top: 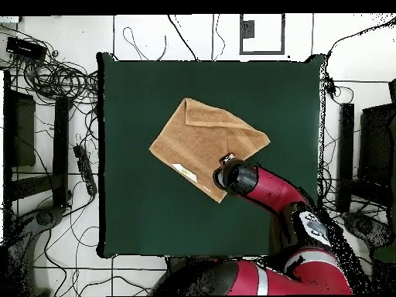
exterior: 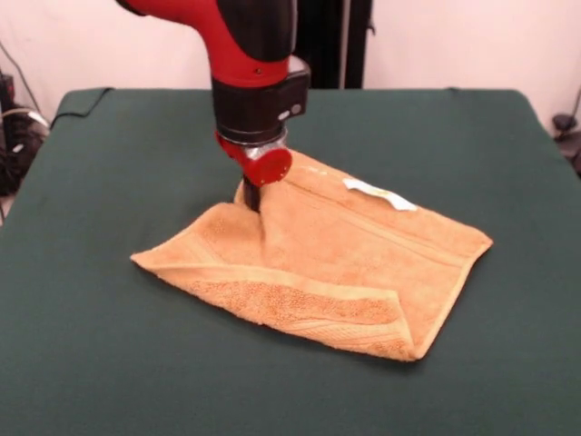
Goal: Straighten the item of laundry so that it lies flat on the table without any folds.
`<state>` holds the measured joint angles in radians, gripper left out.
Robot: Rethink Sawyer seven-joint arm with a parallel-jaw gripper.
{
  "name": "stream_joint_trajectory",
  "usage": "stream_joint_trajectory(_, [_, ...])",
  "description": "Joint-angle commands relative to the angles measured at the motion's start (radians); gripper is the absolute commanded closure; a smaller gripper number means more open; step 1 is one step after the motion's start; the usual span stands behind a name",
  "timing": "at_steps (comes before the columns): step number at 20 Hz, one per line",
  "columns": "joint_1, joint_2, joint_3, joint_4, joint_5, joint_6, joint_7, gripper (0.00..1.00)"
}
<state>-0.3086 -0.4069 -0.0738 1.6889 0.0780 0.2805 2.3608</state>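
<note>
One orange-tan towel (exterior: 336, 263) on green table (exterior: 109, 345), near edge folded over; gripper (exterior: 251, 198) pressed into far edge, grip state indiscernible.

One towel (exterior: 327, 263) with one white label (exterior: 379, 194), one green table (exterior: 109, 345), one red-and-black arm (exterior: 245, 54) carrying one gripper (exterior: 251, 198)

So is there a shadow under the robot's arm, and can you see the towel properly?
Front view: the towel is evenly lit, with only a thin dark shadow along its near edge on the table. Overhead view: the arm covers part of one towel edge.
</note>
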Motion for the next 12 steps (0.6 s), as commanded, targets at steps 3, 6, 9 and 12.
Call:
stream_joint_trajectory(3, [-0.076, 0.062, -0.018, -0.057, -0.179, 0.148, -0.156, 1.00])
stream_joint_trajectory(6, [-0.109, 0.062, -0.001, -0.065, -0.231, 0.143, -0.172, 1.00])
stream_joint_trajectory(9, [-0.131, 0.074, 0.008, -0.079, -0.279, 0.123, -0.180, 1.00])
stream_joint_trajectory(12, [-0.154, 0.081, 0.019, -0.101, -0.336, 0.116, -0.186, 1.00])
